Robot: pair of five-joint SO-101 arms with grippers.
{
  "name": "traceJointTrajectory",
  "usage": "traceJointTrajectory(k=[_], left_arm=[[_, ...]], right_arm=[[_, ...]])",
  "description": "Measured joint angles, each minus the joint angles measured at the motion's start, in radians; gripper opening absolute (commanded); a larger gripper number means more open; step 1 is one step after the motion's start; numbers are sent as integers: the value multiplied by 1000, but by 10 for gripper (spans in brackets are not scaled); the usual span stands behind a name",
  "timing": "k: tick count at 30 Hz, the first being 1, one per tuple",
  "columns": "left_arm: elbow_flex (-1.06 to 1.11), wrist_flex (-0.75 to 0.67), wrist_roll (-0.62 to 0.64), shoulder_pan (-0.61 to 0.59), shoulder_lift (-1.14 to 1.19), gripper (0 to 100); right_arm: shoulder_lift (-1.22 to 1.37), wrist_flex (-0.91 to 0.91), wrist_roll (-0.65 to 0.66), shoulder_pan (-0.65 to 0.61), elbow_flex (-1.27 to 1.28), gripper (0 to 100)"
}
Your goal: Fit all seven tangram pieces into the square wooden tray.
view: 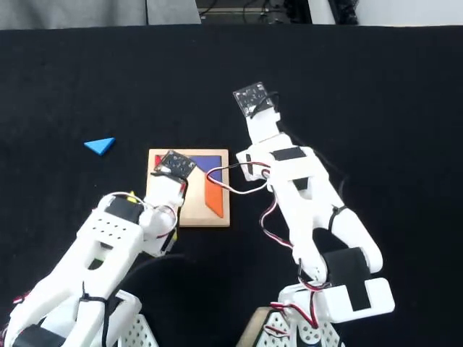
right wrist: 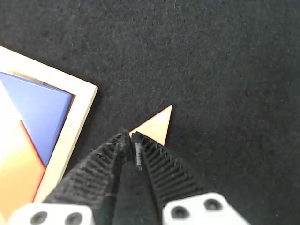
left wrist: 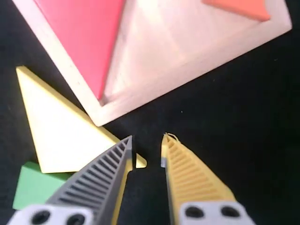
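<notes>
High view: the wooden tray [view: 206, 223] sits mid-desk [view: 376, 87], holding an orange piece [view: 213, 196] among others; a blue triangle [view: 99, 145] lies well apart from it

Left wrist view: the left gripper [left wrist: 147, 150], slightly open, straddles one corner of a yellow triangle [left wrist: 61, 131] beside the tray, gripping nothing

Right wrist view: the right gripper [right wrist: 130, 139], closed and empty, touches a pale triangle [right wrist: 157, 125] near the tray

Black table [view: 376, 87]; pale wooden tray [left wrist: 178, 51]; in it a red triangle [left wrist: 84, 37], blue piece [right wrist: 42, 112], orange piece [view: 213, 196]. Outside: yellow triangle [left wrist: 61, 126], green piece [left wrist: 35, 190], blue triangle [view: 100, 145], peach triangle [right wrist: 157, 125]. Left gripper [left wrist: 147, 140] ribbed grey and yellow; right gripper [right wrist: 130, 138] ribbed black.
</notes>
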Motion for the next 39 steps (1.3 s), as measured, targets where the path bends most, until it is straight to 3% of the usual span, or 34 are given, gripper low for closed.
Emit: traceJointTrajectory(k=[20, 26, 33, 39], left_arm=[[86, -130, 0, -9, 0, 116], [63, -130, 3, -115, 115, 116], [26, -130, 2, -150, 172, 116], [29, -130, -176, -354, 135, 116]], right_arm=[[0, 0, 0, 0, 2, 11], [0, 0, 0, 0, 2, 11], [0, 0, 0, 0, 2, 11], [0, 0, 0, 0, 2, 11]])
